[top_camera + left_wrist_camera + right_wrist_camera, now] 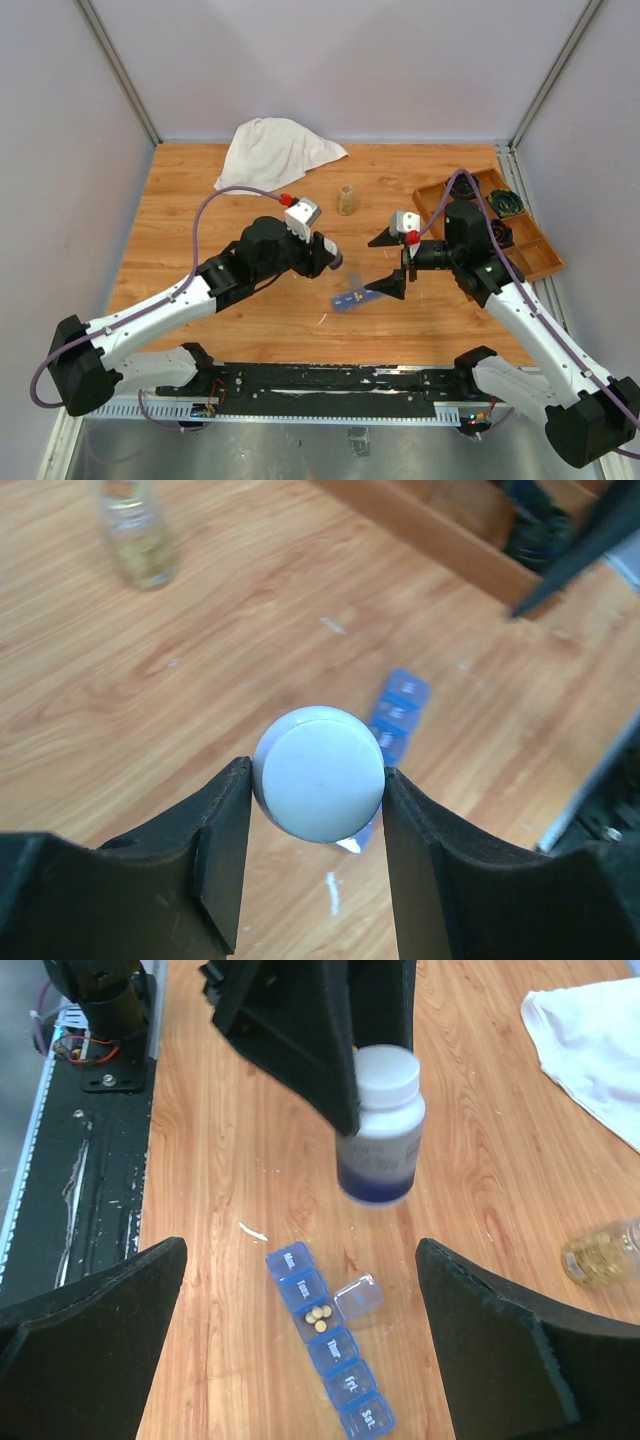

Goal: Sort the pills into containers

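My left gripper is shut on a pill bottle with a white cap and a dark blue body, and holds it above the table. The bottle also shows in the right wrist view. The blue pill-organizer strip lies flat on the wood below the bottle. One middle compartment stands open with its lid flipped aside and four small tan pills inside. The other compartments are closed. My right gripper is open and empty, hovering over the strip.
A small glass jar of yellowish contents stands behind the strip. A white cloth lies at the back. A brown wooden divided tray sits at the right edge. A white scrap lies near the strip.
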Controlling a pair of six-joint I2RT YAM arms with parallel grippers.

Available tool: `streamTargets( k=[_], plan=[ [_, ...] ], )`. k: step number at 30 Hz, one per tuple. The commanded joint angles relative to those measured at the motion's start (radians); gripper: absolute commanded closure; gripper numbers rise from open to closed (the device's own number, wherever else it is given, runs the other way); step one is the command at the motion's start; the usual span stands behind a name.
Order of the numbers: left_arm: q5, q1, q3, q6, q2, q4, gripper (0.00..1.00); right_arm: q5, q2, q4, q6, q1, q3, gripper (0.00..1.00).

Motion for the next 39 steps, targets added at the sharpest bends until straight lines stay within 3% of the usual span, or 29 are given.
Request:
streamTargets(
  k=[1, 9, 20, 30, 39],
  plan=[
    [-0.021, 0.117, -0.036, 0.023, -0.031, 0.054, 1.0, 0.05, -0.009, 0.011, -0.001, -0.026, 0.016, 0.02],
    [0.022, 0.451, 0.002, -0.053, 0.101, 0.135, 1.0, 0.052, -0.016, 0.014, 0.004, -0.044, 0.013, 0.02],
    [0.005, 0.724, 0.175, -0.125, 0.355, 0.128, 1.0, 0.038, -0.013, 0.015, 0.001, -0.052, 0.011, 0.02],
    [-0.035, 0.854, 0.256, -0.195, 0.511, 0.072, 1.0, 0.032, -0.015, 0.012, -0.004, -0.052, 0.012, 0.02],
    [-0.165, 0.871, 0.314, -0.203, 0.6, -0.005, 0.99, 0.029, -0.017, 0.012, -0.003, -0.052, 0.012, 0.02]
  ],
)
